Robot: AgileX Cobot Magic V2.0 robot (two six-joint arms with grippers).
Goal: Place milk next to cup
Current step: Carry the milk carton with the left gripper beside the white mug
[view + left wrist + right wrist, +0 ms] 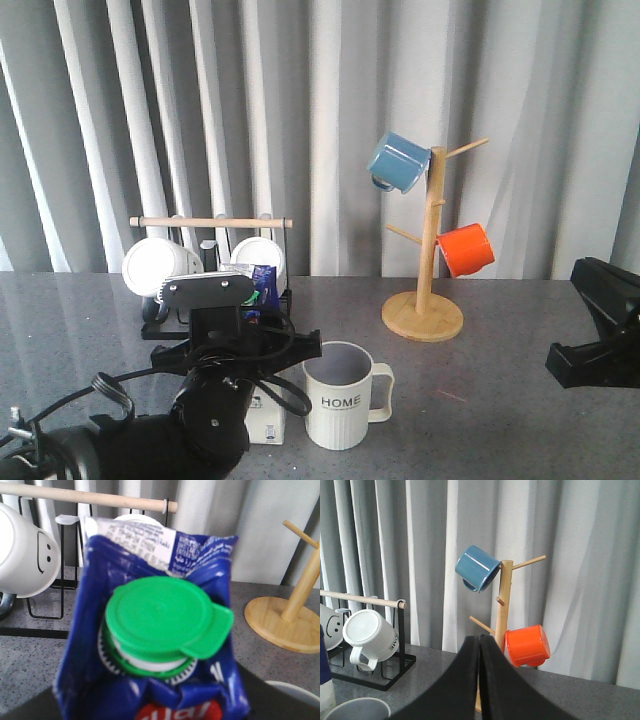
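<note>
The milk (150, 625) fills the left wrist view: a blue carton with a green cap and part of a red label. In the front view its white base (268, 420) stands just left of the cup (340, 405), an off-white ribbed mug printed "HOME" with its handle to the right. My left gripper (250, 345) is shut on the milk from the front, and the arm hides most of the carton. My right gripper (480, 645) is shut with nothing in it. It hovers at the right edge of the table (590, 350), well away from the cup.
A wooden mug tree (428, 260) stands behind the cup at the right, carrying a blue mug (398, 162) and an orange mug (466, 249). Behind the left arm is a black rack (212, 222) with a wooden rod and white mugs. A grey curtain closes the back.
</note>
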